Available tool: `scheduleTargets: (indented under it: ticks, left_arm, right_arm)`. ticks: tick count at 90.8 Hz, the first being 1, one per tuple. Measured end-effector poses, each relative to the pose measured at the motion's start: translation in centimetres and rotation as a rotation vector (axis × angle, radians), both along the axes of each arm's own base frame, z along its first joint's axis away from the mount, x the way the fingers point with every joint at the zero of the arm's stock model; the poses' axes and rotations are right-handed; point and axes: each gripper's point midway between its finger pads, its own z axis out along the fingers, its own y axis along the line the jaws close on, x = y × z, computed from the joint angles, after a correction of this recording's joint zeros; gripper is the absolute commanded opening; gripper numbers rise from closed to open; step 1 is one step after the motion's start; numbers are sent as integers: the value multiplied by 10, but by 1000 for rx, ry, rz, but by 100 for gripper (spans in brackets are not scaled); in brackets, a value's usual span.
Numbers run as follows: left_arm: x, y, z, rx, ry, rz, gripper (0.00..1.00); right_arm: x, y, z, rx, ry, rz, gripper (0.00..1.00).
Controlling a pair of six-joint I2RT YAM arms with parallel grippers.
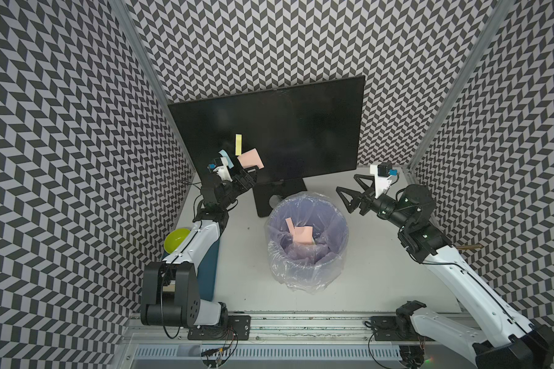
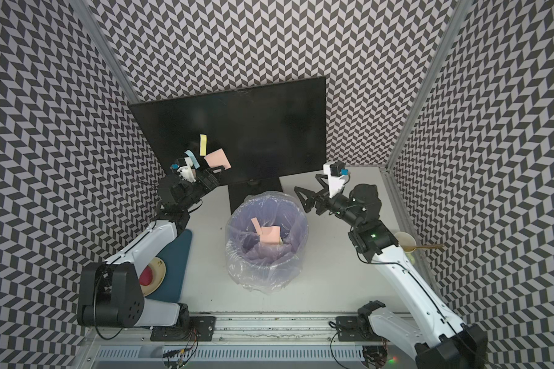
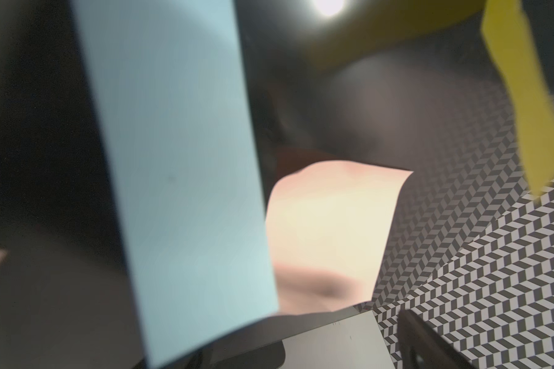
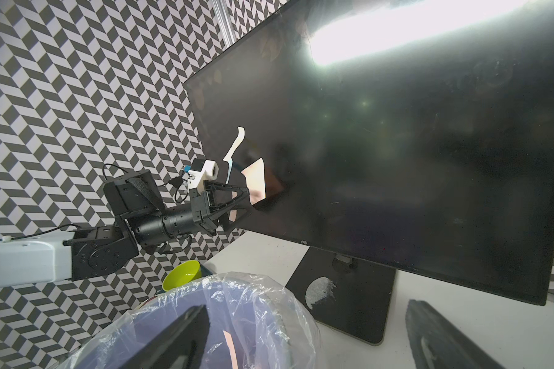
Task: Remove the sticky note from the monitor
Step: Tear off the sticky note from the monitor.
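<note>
1. Monitor (image 1: 301,127): black with a dark screen, upright at the back of the table (image 1: 365,271) on a flat black base. Low on the screen, on the left arm's side, cling a yellow note (image 1: 238,143), a blue note (image 1: 224,154) and a pink note (image 1: 251,157) that curls away from the glass.
2. The left gripper (image 4: 250,200) reaches level to the screen. Its jaws are spread wide, with the tips at the pink note's lower edge. I cannot tell whether they touch it.
3. The right gripper (image 1: 346,182) hovers beside the bin (image 1: 343,220) with its jaws spread and nothing between them.
4. The table is white. The plastic-lined bin, in front of the base, contains pink paper. A green bowl (image 1: 176,239) sits by the left arm. The walls (image 1: 269,48) have a black-and-white chevron pattern.
</note>
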Motion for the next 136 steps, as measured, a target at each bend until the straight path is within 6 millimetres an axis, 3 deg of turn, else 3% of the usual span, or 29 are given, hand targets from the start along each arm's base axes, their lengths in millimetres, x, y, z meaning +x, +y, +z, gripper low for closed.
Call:
scheduleTargets:
  ticks: [36, 69, 118, 136]
  left_arm:
    - [2, -6, 21, -4, -48, -38, 92]
    - [1, -7, 21, -5, -48, -45, 88]
    - [0, -7, 42, -32, -87, -48, 68]
    - [0, -6, 42, -38, -84, -44, 48]
  right_arm:
    - [0, 0, 0, 0, 0, 0, 99]
    - [0, 0, 0, 0, 0, 0, 99]
    - [0, 0, 0, 0, 0, 0, 99]
    - [0, 0, 0, 0, 0, 0, 99]
